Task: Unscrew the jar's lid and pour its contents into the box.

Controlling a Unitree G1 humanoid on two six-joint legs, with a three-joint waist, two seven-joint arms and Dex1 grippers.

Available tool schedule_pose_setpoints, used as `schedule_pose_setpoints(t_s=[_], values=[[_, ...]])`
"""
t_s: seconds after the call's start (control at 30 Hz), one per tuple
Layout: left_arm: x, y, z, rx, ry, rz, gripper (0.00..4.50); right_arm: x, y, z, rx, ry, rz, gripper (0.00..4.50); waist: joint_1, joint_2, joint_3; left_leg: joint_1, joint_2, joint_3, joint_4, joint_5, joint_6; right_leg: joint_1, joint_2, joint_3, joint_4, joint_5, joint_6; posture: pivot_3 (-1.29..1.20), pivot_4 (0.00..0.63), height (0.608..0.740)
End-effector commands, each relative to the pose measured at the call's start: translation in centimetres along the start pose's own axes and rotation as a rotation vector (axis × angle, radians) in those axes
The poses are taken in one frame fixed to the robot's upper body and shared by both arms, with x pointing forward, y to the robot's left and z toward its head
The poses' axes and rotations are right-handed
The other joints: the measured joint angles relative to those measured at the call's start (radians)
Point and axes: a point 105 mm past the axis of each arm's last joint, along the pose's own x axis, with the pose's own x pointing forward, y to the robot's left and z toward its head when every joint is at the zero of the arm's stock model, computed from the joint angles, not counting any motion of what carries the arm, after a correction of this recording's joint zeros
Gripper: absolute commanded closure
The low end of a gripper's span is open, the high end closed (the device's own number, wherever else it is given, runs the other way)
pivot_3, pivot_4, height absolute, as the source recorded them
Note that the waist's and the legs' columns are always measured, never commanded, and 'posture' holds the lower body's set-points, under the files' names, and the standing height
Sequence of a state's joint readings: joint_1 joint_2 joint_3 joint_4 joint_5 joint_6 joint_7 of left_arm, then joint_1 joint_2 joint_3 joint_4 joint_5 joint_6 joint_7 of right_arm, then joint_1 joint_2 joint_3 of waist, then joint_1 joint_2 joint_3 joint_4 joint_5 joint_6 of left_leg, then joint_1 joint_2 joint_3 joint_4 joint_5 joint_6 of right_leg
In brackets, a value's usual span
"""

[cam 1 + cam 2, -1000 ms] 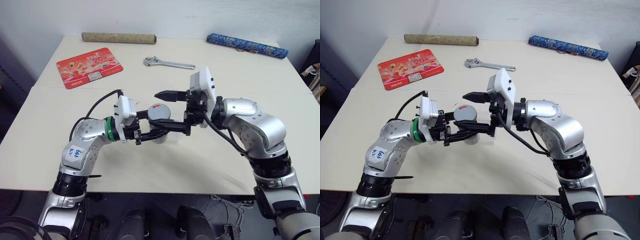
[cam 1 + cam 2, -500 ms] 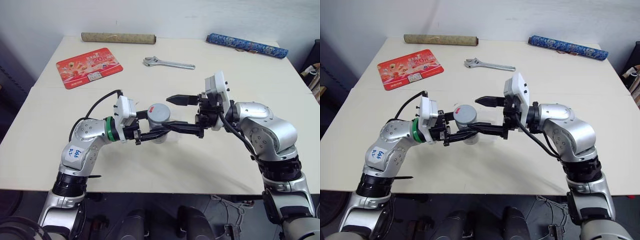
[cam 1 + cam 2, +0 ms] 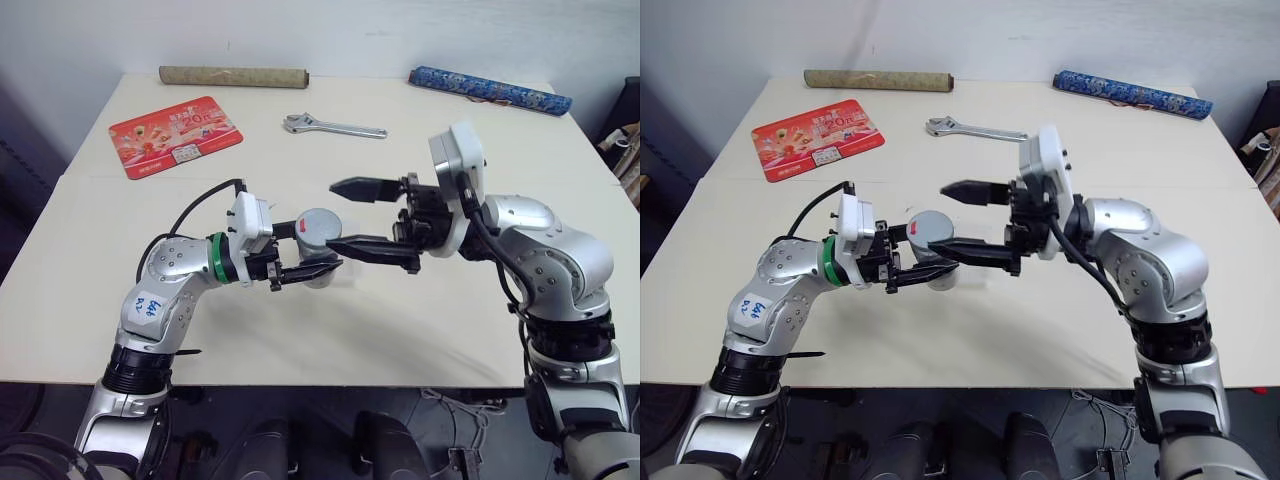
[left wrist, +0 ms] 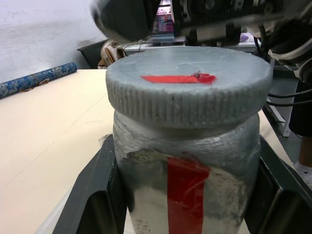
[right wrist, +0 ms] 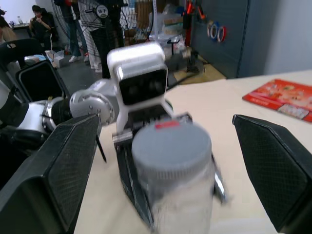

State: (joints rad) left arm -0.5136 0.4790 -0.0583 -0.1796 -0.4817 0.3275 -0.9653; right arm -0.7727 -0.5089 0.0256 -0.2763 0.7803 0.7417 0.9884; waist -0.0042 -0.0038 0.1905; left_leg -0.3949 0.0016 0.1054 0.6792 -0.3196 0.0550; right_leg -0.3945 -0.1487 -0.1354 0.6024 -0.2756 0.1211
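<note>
Clamped on the jar (image 3: 318, 243), the left gripper (image 3: 322, 270) holds it well above the table (image 3: 420, 320), fingers hiding its lower sides. Spread wide and holding nothing, the right gripper (image 3: 345, 215) sits just beside the jar, one finger beyond the lid (image 4: 189, 83), one in front. Jar is silvery-grey with a red stripe; its grey ribbed lid is on, marked with red tape. The red card (image 3: 176, 133) reads "20"; its other print is too small to read
</note>
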Motion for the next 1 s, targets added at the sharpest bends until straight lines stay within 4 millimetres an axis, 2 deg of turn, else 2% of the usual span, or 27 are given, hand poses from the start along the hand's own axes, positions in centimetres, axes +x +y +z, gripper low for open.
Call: schedule_pose_setpoints(t_s=[0.03,0.3,0.53,0.63,0.77,0.83,0.9,1.0], values=[[0.2,-0.4,0.8,0.029,-0.019,-0.020,2.08,1.4,0.2,0.4,-0.062,0.030,-0.004,0.04,0.001,0.000,0.000,0.000,0.000,0.000,0.000,0.000,0.000,0.000,0.000,0.000,0.000,0.000,0.000,0.00,0.150,0.740],[0.2,-0.4,0.9,0.028,-0.021,-0.020,2.08,2.2,0.2,-0.3,-0.079,0.089,0.014,0.04,0.003,0.000,0.000,-0.001,-0.001,0.000,0.001,0.000,0.001,0.000,0.000,-0.001,0.000,0.000,0.000,0.00,0.150,0.740],[0.3,-0.4,0.9,0.029,-0.023,-0.016,2.08,2.0,0.0,-1.3,-0.079,0.103,0.010,0.04,0.002,0.000,0.000,-0.001,-0.001,0.000,0.001,0.000,0.001,0.000,0.000,-0.001,0.000,0.000,0.000,0.00,0.150,0.740],[0.3,-0.4,0.9,0.029,-0.023,-0.015,2.08,1.9,-0.2,-1.6,-0.076,0.102,0.008,0.66,0.002,0.000,0.000,-0.001,-0.001,0.000,0.001,0.000,0.001,0.000,0.000,-0.002,0.000,0.000,0.000,0.00,0.150,0.740],[0.3,-0.4,1.0,0.030,-0.023,-0.015,2.08,1.8,-0.2,-1.6,-0.070,0.073,0.011,2.00,0.002,0.000,0.000,-0.001,-0.001,0.000,0.001,0.000,0.001,0.000,0.000,-0.002,0.000,0.000,0.000,0.00,0.150,0.740],[0.3,-0.4,0.9,0.029,-0.023,-0.015,2.08,1.7,0.1,-1.2,-0.047,0.034,0.025,1.99,0.002,0.000,0.000,-0.001,-0.001,0.000,0.001,0.000,0.001,0.000,0.000,-0.002,0.000,0.000,0.000,0.00,0.150,0.740],[0.2,-0.4,0.9,0.026,-0.023,-0.016,2.08,1.4,0.6,0.2,0.072,-0.089,0.057,1.99,0.002,0.000,0.000,-0.001,-0.001,0.000,0.001,0.000,0.001,0.000,0.000,-0.002,0.000,0.000,0.000,0.00,0.150,0.740],[0.0,-0.3,0.8,0.026,-0.019,-0.015,2.08,0.0,1.0,2.0,0.271,-0.232,0.095,1.99,0.002,0.000,0.000,-0.002,-0.001,-0.001,0.001,0.000,0.001,0.000,0.000,-0.001,0.000,0.000,0.000,0.00,0.150,0.740]])
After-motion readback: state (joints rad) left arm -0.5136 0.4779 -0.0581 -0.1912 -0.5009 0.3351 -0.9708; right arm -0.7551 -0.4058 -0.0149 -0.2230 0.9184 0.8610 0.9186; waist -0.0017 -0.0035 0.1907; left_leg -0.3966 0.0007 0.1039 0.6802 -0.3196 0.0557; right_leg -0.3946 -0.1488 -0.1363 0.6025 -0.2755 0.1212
